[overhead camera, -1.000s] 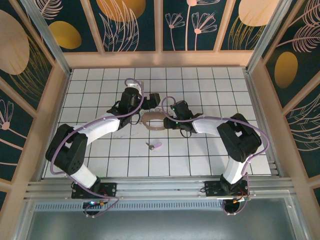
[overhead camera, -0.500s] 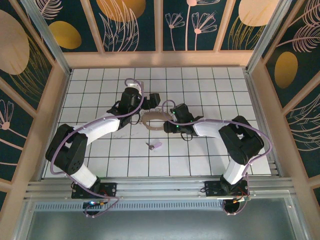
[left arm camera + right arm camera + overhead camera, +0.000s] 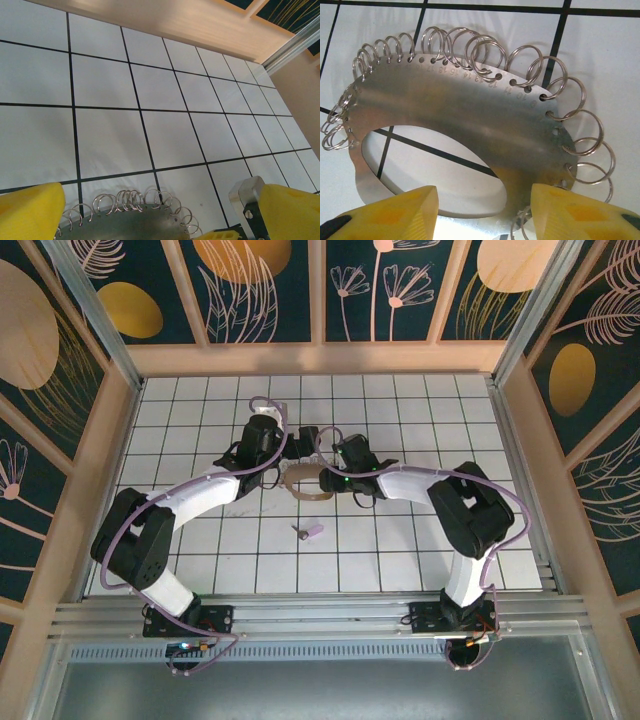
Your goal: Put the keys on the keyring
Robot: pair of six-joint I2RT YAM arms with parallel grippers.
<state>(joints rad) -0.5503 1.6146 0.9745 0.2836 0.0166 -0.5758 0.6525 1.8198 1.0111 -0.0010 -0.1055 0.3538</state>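
Keyring (image 3: pixel 305 483) of flat steel sits mid-counter (image 3: pixel 420 540) in the overhead view, with the left tool (image 3: pixel 298 447) at its 12 o'clock and the right tool (image 3: pixel 325 465) at its 2 o'clock. The lilac key (image 3: pixel 312 531) lies at its 6 o'clock, apart from both.

Left wrist view: the left tool (image 3: pixel 155 212) is spread wide, the keyring's (image 3: pixel 125 222) wire loops at 6 o'clock between its fingers.

Right wrist view: the right tool (image 3: pixel 482 210) is half spread astride the keyring's (image 3: pixel 470 125) near band; whether it pinches cannot be told. The plate looks stiff, thin and slick, best taken on bare band away from the loops. The key seems feather-light, best pinched by its head.
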